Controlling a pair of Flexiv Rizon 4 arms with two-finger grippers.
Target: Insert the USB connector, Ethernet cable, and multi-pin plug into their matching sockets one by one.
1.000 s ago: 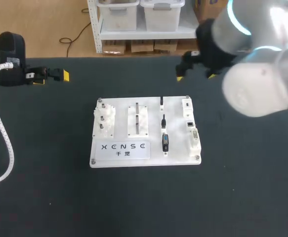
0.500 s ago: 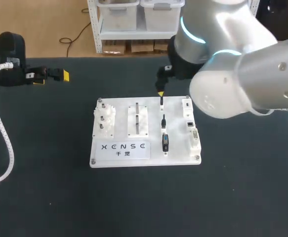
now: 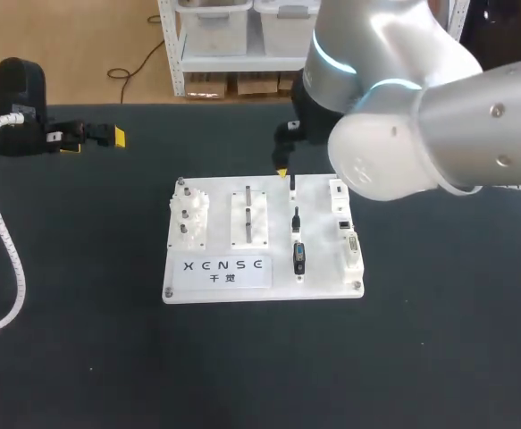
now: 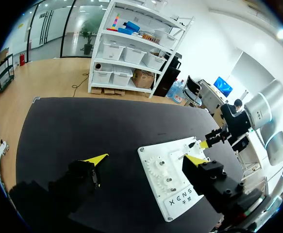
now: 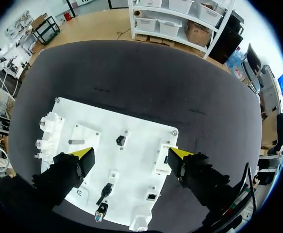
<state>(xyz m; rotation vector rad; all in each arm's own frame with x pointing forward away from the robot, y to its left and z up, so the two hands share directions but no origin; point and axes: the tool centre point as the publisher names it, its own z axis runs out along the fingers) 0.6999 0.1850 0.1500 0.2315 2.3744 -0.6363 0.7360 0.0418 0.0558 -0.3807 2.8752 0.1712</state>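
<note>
Gaping empty right end effector [image 5: 130, 153] above board [image 5: 95, 121]

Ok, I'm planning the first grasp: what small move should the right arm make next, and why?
Probably lower the right gripper straight down onto the small black connector near the white plastic board's far edge: its open fingers hover above the board with that connector roughly between them, nothing gripped yet.
</note>
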